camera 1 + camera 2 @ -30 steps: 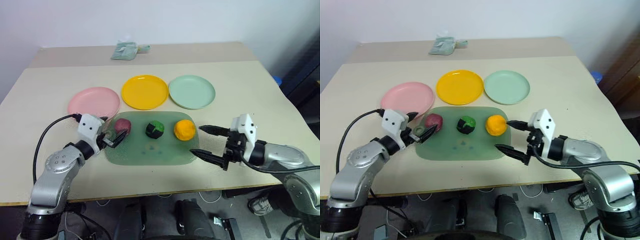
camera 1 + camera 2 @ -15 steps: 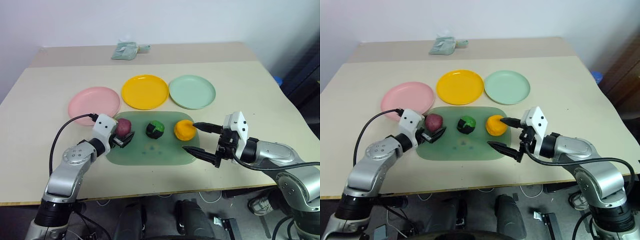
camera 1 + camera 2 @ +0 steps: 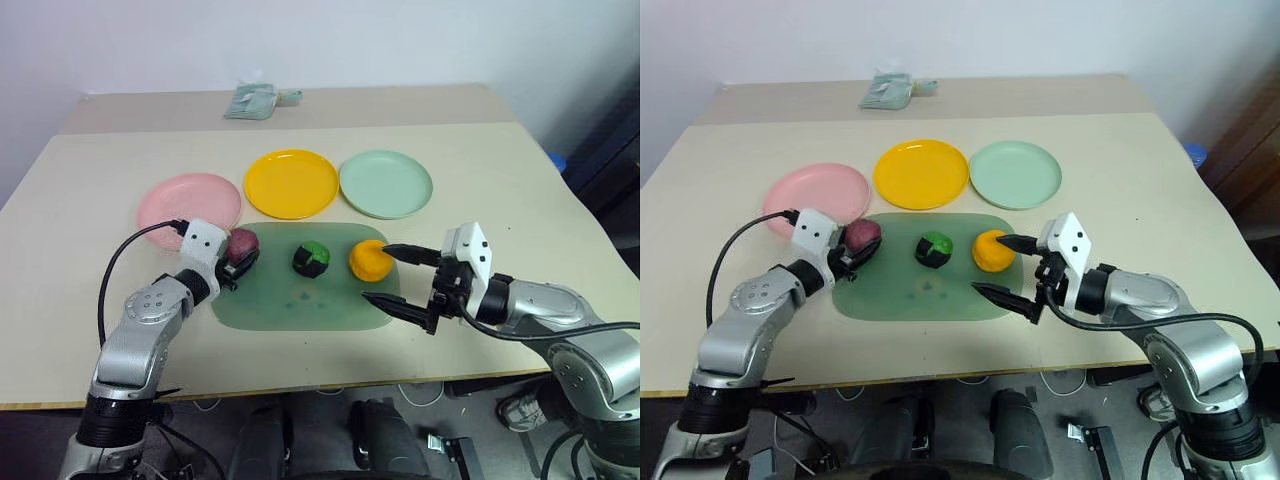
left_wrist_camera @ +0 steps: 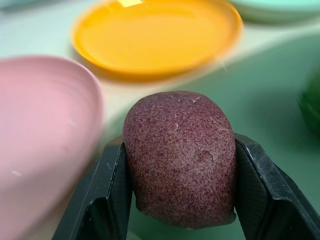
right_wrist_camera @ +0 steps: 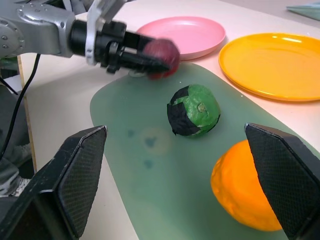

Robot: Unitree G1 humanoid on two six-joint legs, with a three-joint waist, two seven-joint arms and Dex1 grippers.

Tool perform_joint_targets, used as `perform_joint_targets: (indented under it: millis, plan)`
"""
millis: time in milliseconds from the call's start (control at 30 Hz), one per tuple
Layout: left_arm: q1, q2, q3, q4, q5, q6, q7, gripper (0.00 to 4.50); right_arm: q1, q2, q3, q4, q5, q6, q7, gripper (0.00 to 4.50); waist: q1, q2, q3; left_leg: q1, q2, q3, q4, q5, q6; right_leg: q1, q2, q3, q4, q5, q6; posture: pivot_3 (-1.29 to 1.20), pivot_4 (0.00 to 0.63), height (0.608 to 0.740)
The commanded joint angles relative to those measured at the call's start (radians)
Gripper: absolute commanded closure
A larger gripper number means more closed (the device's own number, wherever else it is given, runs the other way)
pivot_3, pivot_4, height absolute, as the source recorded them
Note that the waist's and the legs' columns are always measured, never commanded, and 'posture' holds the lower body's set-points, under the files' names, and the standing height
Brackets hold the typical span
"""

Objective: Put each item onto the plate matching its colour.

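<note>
- Your L gripper (image 3: 240, 263): clamped on reddish-purple item (image 4: 180, 156), frame centre-left, at green board's (image 3: 300, 300) left end, near pink plate (image 3: 188, 200).
- R gripper (image 3: 398, 277): jaws wide, holds nothing, just right of orange item (image 3: 369, 260).

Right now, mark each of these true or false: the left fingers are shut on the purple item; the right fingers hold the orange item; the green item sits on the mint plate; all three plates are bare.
1. The left gripper has its fingers shut on the reddish-purple item. True.
2. The right gripper holds the orange item. False: its fingers stand open beside it.
3. The green item sits on the mint plate. False: it lies on the translucent green board.
4. The pink plate, yellow plate and mint plate are bare. True.
</note>
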Motion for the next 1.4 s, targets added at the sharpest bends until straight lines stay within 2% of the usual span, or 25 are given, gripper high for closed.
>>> perform_joint_targets:
  millis: [33, 167, 333, 433, 500, 667, 767, 967, 1033, 1200, 1267, 1400]
  plan:
    - [-0.085, -0.046, 0.097, 0.053, 0.068, -0.068, 0.18, 2.21, -0.027, 0.014, 0.001, -0.002, -0.005, -0.031, 0.003, 0.0, -0.001, 0.0, 0.0, 0.0, 0.0, 0.0, 0.0, 0.0, 0.0, 0.0, 0.0, 0.0, 0.0, 0.0, 0.0, 0.0, 0.15, 0.74]
    - [-0.131, -0.073, 0.133, 0.122, 0.112, -0.025, 0.291, 2.21, -0.046, 0.03, 0.024, 0.013, -0.017, -0.042, 0.0, 0.0, -0.004, 0.0, 0.0, 0.0, -0.001, 0.0, 0.0, 0.0, 0.0, 0.0, 0.0, 0.0, 0.0, 0.001, 0.002, 0.0, 0.15, 0.74]
    - [-0.125, -0.078, 0.142, 0.153, 0.126, -0.004, 0.318, 2.21, -0.063, 0.051, 0.044, 0.028, -0.034, -0.055, -0.002, 0.0, -0.003, 0.0, 0.0, 0.0, -0.001, 0.0, 0.0, 0.0, 0.0, 0.0, 0.0, 0.0, 0.0, 0.002, 0.003, 0.0, 0.15, 0.74]
    - [-0.122, -0.078, 0.144, 0.148, 0.123, -0.004, 0.313, 1.0, -0.065, 0.054, 0.047, 0.032, -0.04, -0.058, -0.001, 0.0, 0.001, -0.001, 0.0, 0.0, -0.001, 0.0, 0.0, 0.0, 0.0, 0.0, 0.0, 0.0, 0.0, 0.002, 0.003, 0.0, 0.15, 0.74]
    - [-0.12, -0.073, 0.152, 0.148, 0.121, -0.008, 0.31, 0.02, -0.066, 0.057, 0.048, 0.035, -0.047, -0.061, -0.006, 0.0, 0.0, -0.001, 0.0, 0.0, -0.001, 0.0, 0.0, 0.0, 0.0, 0.0, 0.0, 0.0, 0.0, 0.002, 0.003, 0.0, 0.15, 0.74]
    - [-0.096, -0.039, 0.173, 0.132, 0.114, -0.043, 0.274, 0.02, -0.097, 0.085, 0.088, 0.05, -0.097, -0.059, -0.05, 0.0, -0.007, -0.001, 0.0, 0.0, 0.0, 0.0, 0.0, 0.0, 0.0, 0.0, 0.0, 0.0, 0.0, 0.002, 0.003, 0.0, 0.15, 0.74]
    - [-0.047, -0.014, 0.242, 0.091, 0.079, -0.071, 0.246, 0.02, -0.136, 0.126, 0.126, 0.067, -0.146, -0.061, -0.097, 0.0, -0.01, -0.001, 0.0, 0.0, 0.0, 0.0, 0.0, 0.0, 0.0, 0.0, 0.001, 0.0, 0.001, 0.002, 0.003, 0.0, 0.15, 0.74]
    - [0.087, 0.036, 0.377, -0.022, -0.034, -0.128, 0.132, 0.02, -0.193, 0.183, 0.153, 0.083, -0.151, -0.024, -0.13, 0.0, -0.003, -0.001, 0.0, 0.0, 0.002, 0.0, 0.0, 0.0, 0.0, -0.001, -0.001, 0.0, 0.001, 0.002, 0.003, 0.0, 0.15, 0.74]
    - [0.149, 0.064, 0.397, -0.073, -0.091, -0.131, 0.044, 0.02, -0.217, 0.189, 0.183, 0.083, -0.162, -0.017, -0.126, 0.0, -0.001, -0.001, 0.0, -0.001, 0.001, 0.0, 0.0, 0.0, 0.0, -0.001, -0.002, -0.001, 0.001, 0.001, 0.002, 0.0, 0.15, 0.74]
    - [0.382, 0.162, 0.33, -0.248, -0.234, -0.111, -0.251, 0.02, -0.318, 0.276, 0.293, 0.153, -0.247, 0.002, -0.192, 0.0, -0.013, -0.001, -0.001, 0.0, 0.002, 0.001, -0.001, 0.0, -0.001, -0.002, -0.003, -0.001, 0.001, -0.001, -0.002, 0.0, 0.15, 0.74]
    - [0.442, 0.181, 0.293, -0.291, -0.241, -0.115, -0.295, 0.02, -0.34, 0.303, 0.327, 0.192, -0.285, 0.018, -0.213, 0.0, -0.012, -0.001, -0.001, -0.001, 0.002, 0.001, -0.001, 0.0, -0.001, -0.002, -0.003, 0.0, 0.001, -0.001, -0.003, 0.0, 0.15, 0.74]
    - [0.463, 0.181, 0.261, -0.314, -0.245, -0.113, -0.301, 0.02, -0.352, 0.322, 0.355, 0.239, -0.331, 0.023, -0.22, 0.0, -0.004, -0.001, 0.0, -0.001, 0.001, 0.0, -0.001, 0.0, -0.001, -0.003, -0.004, -0.001, 0.001, -0.001, -0.004, 0.0, 0.15, 0.74]
